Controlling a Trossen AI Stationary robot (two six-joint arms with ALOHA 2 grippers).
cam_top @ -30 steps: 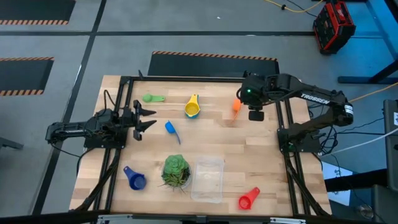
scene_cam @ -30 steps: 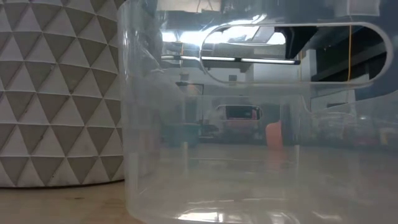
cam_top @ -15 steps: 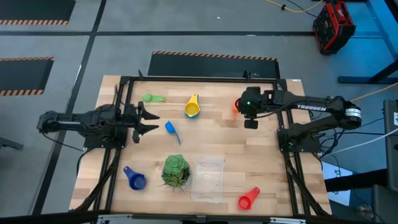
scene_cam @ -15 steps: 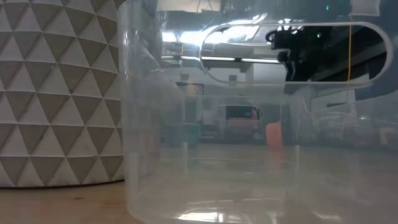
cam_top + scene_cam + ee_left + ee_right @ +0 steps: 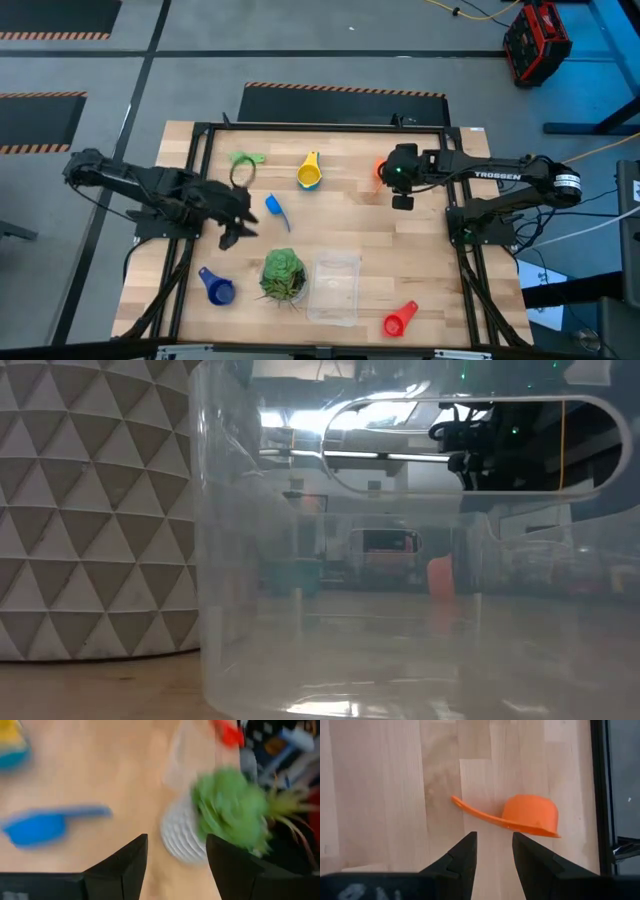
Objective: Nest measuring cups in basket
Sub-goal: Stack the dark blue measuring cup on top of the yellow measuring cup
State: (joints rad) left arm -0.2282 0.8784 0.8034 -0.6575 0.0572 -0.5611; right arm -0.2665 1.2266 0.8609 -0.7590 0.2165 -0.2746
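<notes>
1. High view shows the basket empty near the counter's front edge, with the green leafy ball touching its left side.
2. Of the measuring cups, only the yellow one is nested yet, in a teal one. Taking the basket as the landmark: the red cup lies just beside its right front corner, the dark blue cup sits beyond the leafy ball to the left, the blue cup is behind and left, and the yellow cup and green cup lie well behind.
3. The orange cup lies on its side, well behind the basket and to its right, directly under the right gripper. Its jaws are part-spread and hold nothing.
4. The left gripper hangs behind and left of the basket, near the blue cup, its jaws part-spread and empty.
5. Risk, as I judge it: the orange cup's thin handle lies almost flat, so the jaws could slide off it or push the cup away across the wood.
6. Risk: the left arm's reach passes close to the leafy ball and could knock it against the basket.
</notes>
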